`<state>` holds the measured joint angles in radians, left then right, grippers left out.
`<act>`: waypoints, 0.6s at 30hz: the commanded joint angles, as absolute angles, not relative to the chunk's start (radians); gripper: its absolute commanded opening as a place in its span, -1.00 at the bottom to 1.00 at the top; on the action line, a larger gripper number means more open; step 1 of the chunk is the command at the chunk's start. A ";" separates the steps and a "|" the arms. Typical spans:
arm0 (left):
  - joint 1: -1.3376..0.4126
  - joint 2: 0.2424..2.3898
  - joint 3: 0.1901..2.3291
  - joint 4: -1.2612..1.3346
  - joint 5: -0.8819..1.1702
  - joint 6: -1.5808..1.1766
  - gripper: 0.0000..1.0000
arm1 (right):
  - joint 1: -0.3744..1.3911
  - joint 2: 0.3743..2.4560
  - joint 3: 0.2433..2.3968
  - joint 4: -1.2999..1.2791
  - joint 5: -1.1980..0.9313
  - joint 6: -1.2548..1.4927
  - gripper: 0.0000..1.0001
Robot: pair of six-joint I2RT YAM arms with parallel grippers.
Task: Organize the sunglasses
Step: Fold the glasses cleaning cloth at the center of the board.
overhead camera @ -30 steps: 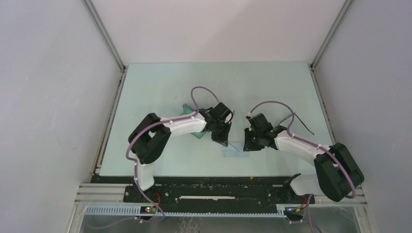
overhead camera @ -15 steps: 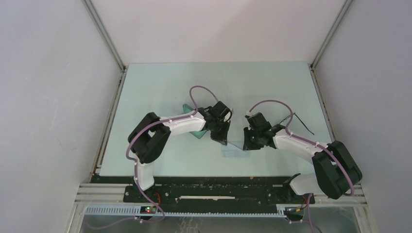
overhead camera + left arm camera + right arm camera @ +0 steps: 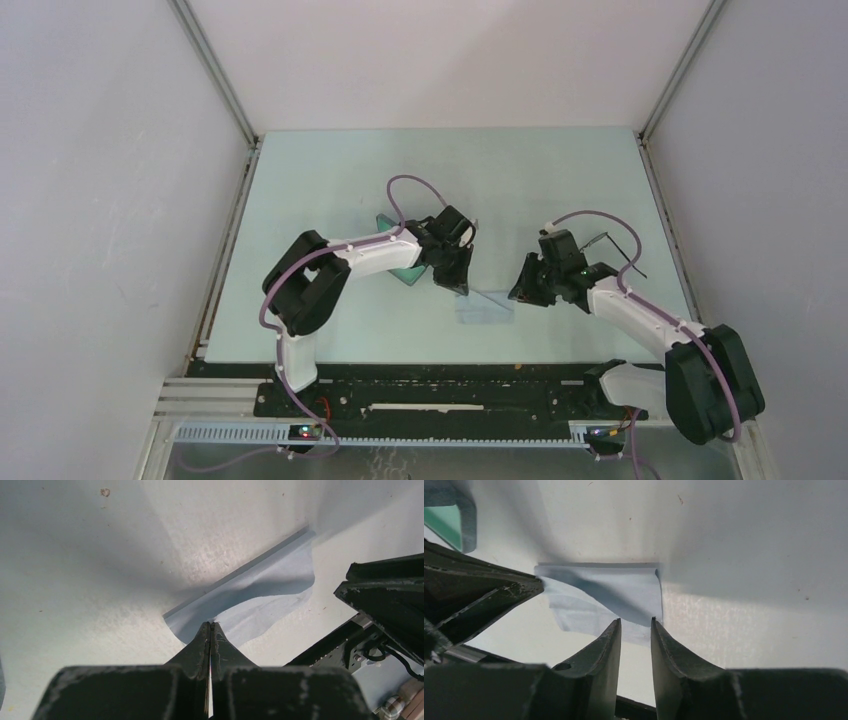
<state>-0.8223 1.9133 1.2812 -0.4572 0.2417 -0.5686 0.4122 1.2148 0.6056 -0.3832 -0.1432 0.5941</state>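
The sunglasses show as thin black wire on the table at the right, partly hidden behind my right arm. The pale blue cloth lies folded mid-table, with one corner lifted. My left gripper is shut on that corner, and the cloth slopes away from it. My right gripper hangs open just right of the cloth. In the right wrist view its fingertips stand apart over the cloth's near edge, with nothing between them.
The slate-grey case with a green inside lies open under my left forearm, and its corner shows in the right wrist view. My left gripper's black body is close on the left there. Walls enclose the table.
My right gripper has opened wider and drawn back to the right, away from the cloth. My left gripper stays shut on the cloth corner and has barely moved.
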 commanded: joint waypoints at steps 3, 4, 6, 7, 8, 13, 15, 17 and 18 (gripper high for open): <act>-0.818 1.910 1.264 -0.424 0.268 -0.574 -1.00 | 0.364 1.149 0.559 -0.346 -0.201 0.721 -0.28; -0.819 1.909 1.263 -0.424 0.269 -0.574 -1.00 | 0.363 1.153 0.554 -0.335 -0.211 0.716 -0.29; -0.818 1.909 1.263 -0.421 0.271 -0.574 -1.00 | 0.369 1.170 0.556 -0.320 -0.233 0.677 -0.32; -0.819 1.911 1.262 -0.421 0.271 -0.575 -1.00 | 0.375 1.177 0.557 -0.319 -0.234 0.656 -0.32; -0.818 1.914 1.264 -0.421 0.272 -0.575 -1.00 | 0.382 1.179 0.557 -0.316 -0.235 0.627 -0.33; -0.818 1.927 1.269 -0.424 0.265 -0.582 -1.00 | 0.437 1.186 0.566 -0.332 -0.191 0.534 -0.22; -0.819 1.932 1.269 -0.425 0.265 -0.583 -1.00 | 0.460 1.218 0.584 -0.350 -0.171 0.509 -0.18; -0.819 1.932 1.265 -0.425 0.262 -0.584 -1.00 | 0.497 1.251 0.598 -0.356 -0.138 0.496 -0.17; -0.818 1.930 1.263 -0.424 0.260 -0.584 -1.00 | 0.509 1.261 0.603 -0.357 -0.125 0.495 -0.16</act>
<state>-0.8223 1.9263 1.2812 -0.4412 0.2504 -0.5758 0.4610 1.2179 0.5621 -0.3489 -0.1867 0.5583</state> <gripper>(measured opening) 0.003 0.413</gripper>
